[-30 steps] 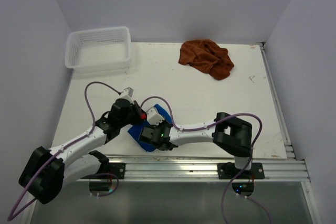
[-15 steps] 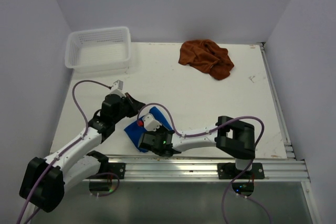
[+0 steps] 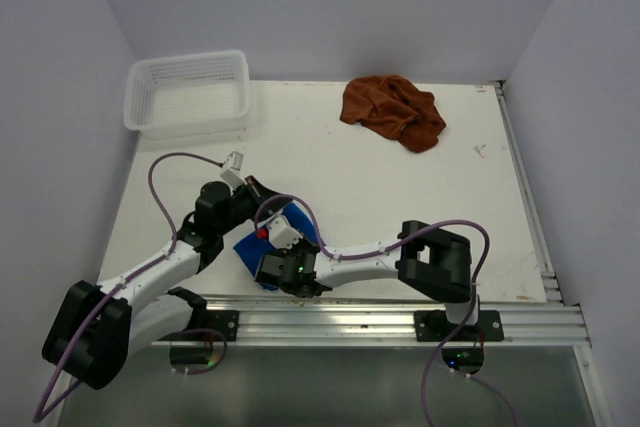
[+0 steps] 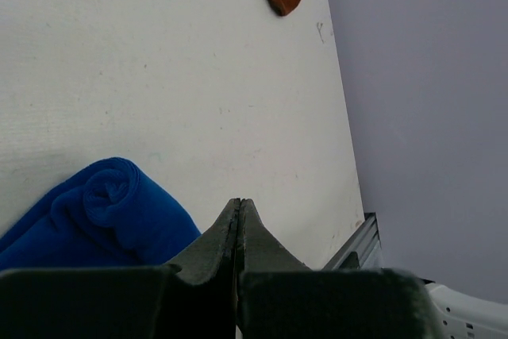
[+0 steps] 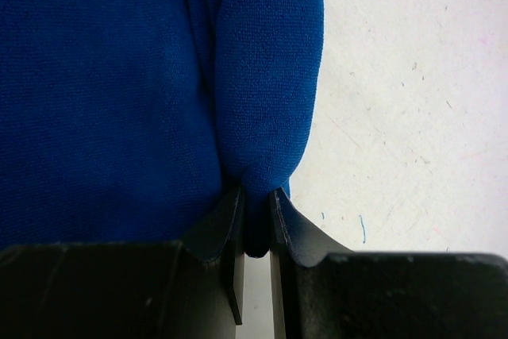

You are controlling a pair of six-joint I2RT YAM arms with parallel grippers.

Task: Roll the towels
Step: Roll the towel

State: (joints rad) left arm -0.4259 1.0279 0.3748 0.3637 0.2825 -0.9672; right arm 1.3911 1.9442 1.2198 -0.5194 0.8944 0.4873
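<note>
Two towels are in view. The blue towel (image 3: 247,246) lies at about 7 o'clock on the table (image 3: 400,207) in the overhead view, close to the near edge and partly hidden under the two arms. From the left wrist its end shows a rolled, coiled shape. The brown towel (image 3: 393,112) sits in a loose crumpled heap at about 1 o'clock, near the far edge and well apart from the blue one.

There is one basket (image 3: 186,123), white plastic mesh, at the far left corner, around 10 o'clock.

There are two grippers. The left gripper (image 4: 240,204) has its jaws pressed flat together with nothing between them. In its own view the blue towel lies at about 8 o'clock from its tips, and I cannot tell whether they touch. The right gripper (image 5: 255,196) is nearly closed, its jaws pinching a narrow fold at the edge of the blue towel.

The table is a white board with faint scuffs and small marks. A metal rail (image 3: 400,319) runs along its near edge. Plain pale lilac walls (image 3: 340,7) close in the left, far and right sides.
</note>
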